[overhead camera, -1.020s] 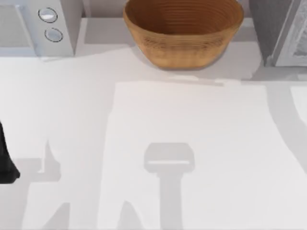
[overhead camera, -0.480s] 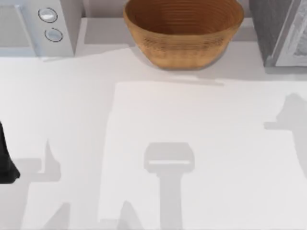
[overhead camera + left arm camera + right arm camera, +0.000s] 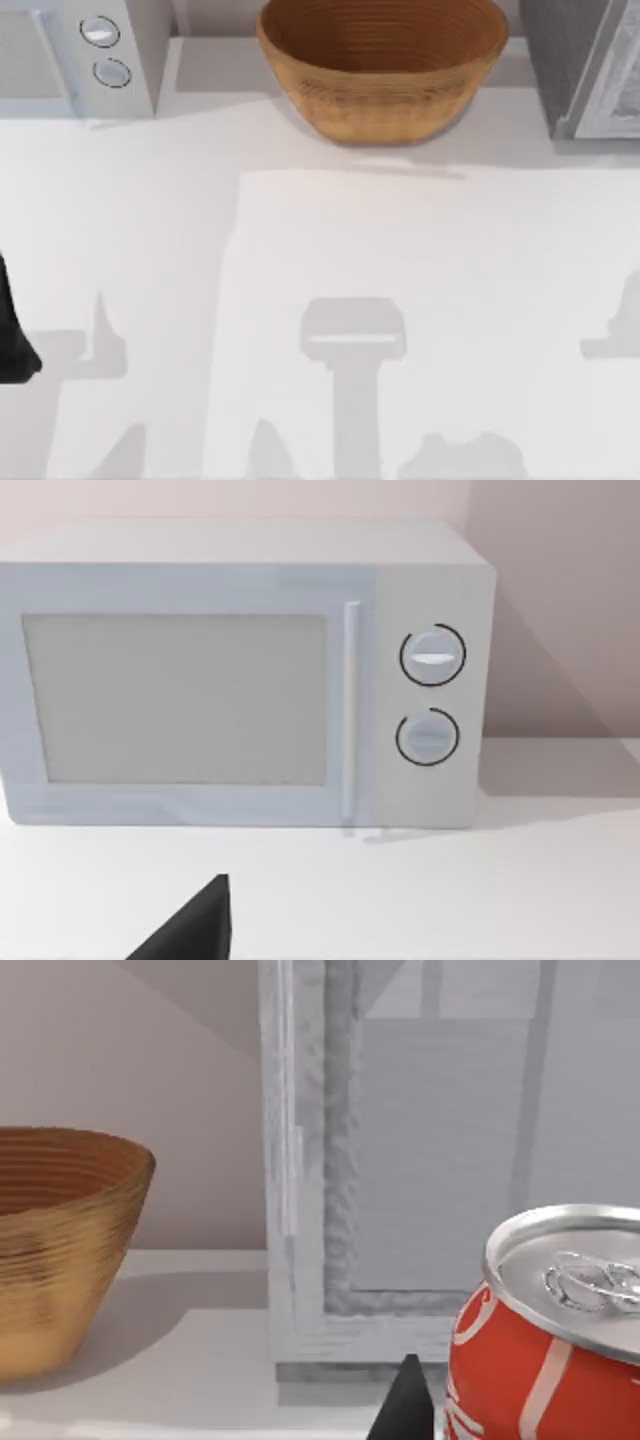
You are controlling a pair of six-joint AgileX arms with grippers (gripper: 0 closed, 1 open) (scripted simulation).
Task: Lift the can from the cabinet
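Note:
A red can (image 3: 545, 1360) with a silver top fills the near corner of the right wrist view. It is out in front of the grey cabinet (image 3: 440, 1160). My right gripper (image 3: 540, 1425) is shut on the can, and one dark finger (image 3: 405, 1410) shows right beside it. In the top view the cabinet (image 3: 585, 70) stands at the back right. My left arm (image 3: 12, 340) is parked at the left edge of the table. Its gripper is open, with one dark fingertip (image 3: 195, 930) showing in front of the microwave.
A wicker basket (image 3: 380, 65) stands at the back centre, left of the cabinet, and appears again as a basket (image 3: 60, 1250) in the right wrist view. A white microwave (image 3: 80, 55) sits at the back left, door shut (image 3: 180, 700). The tabletop (image 3: 400, 260) is white.
The arm shadow on the right of the table has slid from the back toward the front edge. A new shadow shows at the front. The left arm has not moved.

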